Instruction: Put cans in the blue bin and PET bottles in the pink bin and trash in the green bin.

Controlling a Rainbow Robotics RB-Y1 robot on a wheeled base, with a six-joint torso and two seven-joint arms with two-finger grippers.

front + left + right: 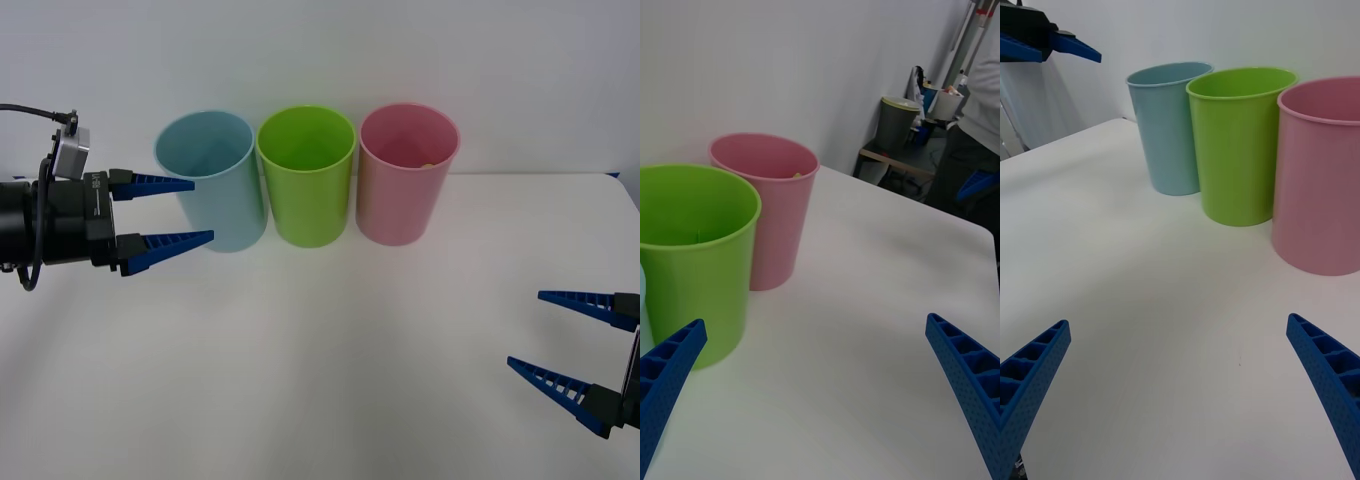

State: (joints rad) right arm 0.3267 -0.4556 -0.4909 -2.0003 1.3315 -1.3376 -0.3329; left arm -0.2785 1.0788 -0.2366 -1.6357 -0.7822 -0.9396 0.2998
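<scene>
Broadly, by size:
Table (330, 360): white, bearing the three bins in a row near its far edge.
Blue bin (212, 180): upright at the robot's left end of the row, just beside the green bin.
Green bin (306, 175): upright in the middle, between the blue and pink bins.
Pink bin (406, 186): upright at the robot's right end of the row; a small pale object shows inside near its far wall, too little of it to identify.
Left gripper (170, 212): raised at the left of the table, its blue fingers spread apart and holding nothing, the tips in front of the blue bin's side.
Right gripper (545, 330): raised over the table's near right corner, well apart from the bins, fingers spread wide with nothing between them.
</scene>
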